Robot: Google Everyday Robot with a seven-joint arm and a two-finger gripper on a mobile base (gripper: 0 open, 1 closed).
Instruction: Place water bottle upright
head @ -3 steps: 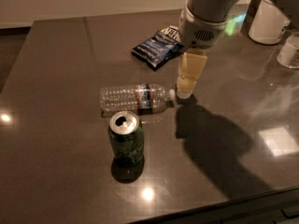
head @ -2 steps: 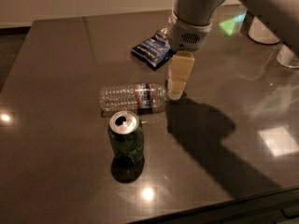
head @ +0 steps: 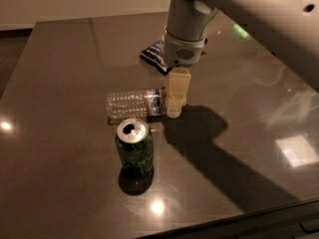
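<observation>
In the camera view, my pincer (head: 173,109) has slid left over the last second. It was just right of the bottle (head: 130,104) and now stands at its cap end, hiding the cap. I cannot tell whether it is spread or pinching. The bottle lies on its side on the tabletop (head: 60,63), unmoved, just behind the can (head: 134,147). I judge that I am lined up to take the neck, and the tipping upright is all still to do.
</observation>
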